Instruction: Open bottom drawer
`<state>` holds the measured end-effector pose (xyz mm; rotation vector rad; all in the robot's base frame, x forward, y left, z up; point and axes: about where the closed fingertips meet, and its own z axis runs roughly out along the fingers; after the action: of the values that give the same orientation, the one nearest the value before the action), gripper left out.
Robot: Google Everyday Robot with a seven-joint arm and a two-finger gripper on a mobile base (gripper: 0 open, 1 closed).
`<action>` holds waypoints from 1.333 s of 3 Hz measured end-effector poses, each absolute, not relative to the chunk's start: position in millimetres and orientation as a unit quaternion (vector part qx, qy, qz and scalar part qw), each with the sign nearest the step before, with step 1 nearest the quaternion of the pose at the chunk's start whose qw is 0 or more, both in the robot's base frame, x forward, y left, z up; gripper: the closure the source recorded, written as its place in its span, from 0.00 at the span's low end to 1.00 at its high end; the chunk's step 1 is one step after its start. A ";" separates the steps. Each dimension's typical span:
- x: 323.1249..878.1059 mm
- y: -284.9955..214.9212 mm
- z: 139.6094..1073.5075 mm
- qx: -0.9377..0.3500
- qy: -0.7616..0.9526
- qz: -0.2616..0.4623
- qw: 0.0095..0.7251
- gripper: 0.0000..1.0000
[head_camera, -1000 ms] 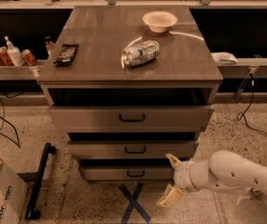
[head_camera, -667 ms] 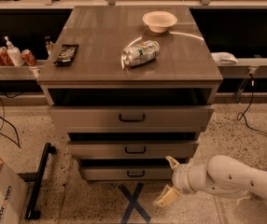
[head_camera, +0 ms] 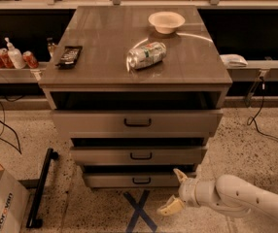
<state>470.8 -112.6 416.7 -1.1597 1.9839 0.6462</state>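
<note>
Cabinet [head_camera: 134,81] in grey-beige fills the middle of your view, standing on a speckled floor [head_camera: 236,144] before a long dark shelf. Your white arm [head_camera: 246,200] reaches in from the lower right, low over the floor. Three drawer fronts are stacked below the cabinet's top: the top drawer [head_camera: 90,124], the middle drawer [head_camera: 100,156] and, lowest and narrowest-looking, the bottom drawer [head_camera: 105,180], which sits at the foot of the cabinet with a dark gap above it. A cardboard box [head_camera: 3,205] stands at the lower left, with a black bar [head_camera: 42,188] lying on the floor between it and the cabinet. Your gripper [head_camera: 175,191] hangs just off the right end of the bottom drawer's front, its two pale fingers [head_camera: 171,208] spread apart, holding nothing, one raised near the front's right end, the other pointing down toward the floor. A cross of blue tape [head_camera: 139,211] marks the floor right below the bottom drawer, just left of the gripper. On the cabinet's top a can [head_camera: 146,55] lies on its side near the middle, a pale bowl [head_camera: 166,21] stands behind it, and a black-wrapped snack bar [head_camera: 69,56] rests near the left edge. The bottom drawer's small black handle [head_camera: 141,180] sits at the centre of its front, left of the gripper and apart from it.
</note>
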 end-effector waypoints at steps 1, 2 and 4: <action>477.8 -114.9 386.9 -0.420 0.777 0.272 0.382 0.00; 487.6 -119.3 357.4 -0.398 0.781 0.289 0.385 0.00; 522.8 -135.0 303.1 -0.363 0.792 0.312 0.378 0.00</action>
<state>522.8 -135.0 303.1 -0.9284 2.0248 0.7987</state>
